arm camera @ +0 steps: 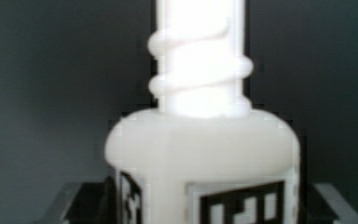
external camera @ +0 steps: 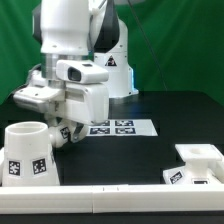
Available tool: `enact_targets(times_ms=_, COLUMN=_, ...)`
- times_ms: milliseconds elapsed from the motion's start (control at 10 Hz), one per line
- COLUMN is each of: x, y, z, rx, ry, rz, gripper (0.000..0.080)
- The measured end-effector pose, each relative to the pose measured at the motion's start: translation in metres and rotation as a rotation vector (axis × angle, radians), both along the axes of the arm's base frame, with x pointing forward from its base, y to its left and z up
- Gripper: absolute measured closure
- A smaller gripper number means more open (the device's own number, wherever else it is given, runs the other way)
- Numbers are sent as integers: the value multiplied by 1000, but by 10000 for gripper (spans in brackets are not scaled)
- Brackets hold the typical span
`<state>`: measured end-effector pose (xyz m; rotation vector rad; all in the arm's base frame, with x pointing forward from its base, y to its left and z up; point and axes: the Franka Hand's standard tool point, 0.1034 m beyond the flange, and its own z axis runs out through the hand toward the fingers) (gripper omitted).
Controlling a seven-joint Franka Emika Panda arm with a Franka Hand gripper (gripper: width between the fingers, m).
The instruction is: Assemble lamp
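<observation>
In the wrist view the white bulb (arm camera: 202, 140) fills the frame, its threaded stem pointing away from the camera. Its round tagged head sits between my gripper's (arm camera: 202, 208) dark fingers (arm camera: 73, 203), which are shut on it. In the exterior view my gripper (external camera: 66, 131) hangs low over the black table at the view's left, with the bulb mostly hidden in it. The cone shade (external camera: 27, 154) stands just in front of it on the left. The blocky base (external camera: 196, 160) sits at the front right, well apart from the gripper.
The marker board (external camera: 120, 127) lies flat on the table just right of the gripper. A low white wall (external camera: 110, 205) runs along the front edge. The robot's white body (external camera: 110, 50) stands behind.
</observation>
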<state>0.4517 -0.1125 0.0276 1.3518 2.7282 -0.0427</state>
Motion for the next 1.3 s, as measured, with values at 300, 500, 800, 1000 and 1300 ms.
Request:
enact_targets(times_ms=300, x=5, y=45, z=16, rx=38, ry=6, rz=-506, gripper=374)
enact_targets(times_ms=500, x=15, y=60, z=18, rx=56, ry=7, rz=-629, gripper=374)
enact_targets(times_ms=800, x=14, y=61, z=17, rx=71, ry=2, rz=-837, gripper=374)
enact_targets(times_ms=1000, x=14, y=61, z=16, rx=91, ry=-9, rz=-1000, gripper=374)
enact_targets(times_ms=1300, x=-9, y=60, z=5, rx=170, ry=-15, rz=-1567, gripper=374)
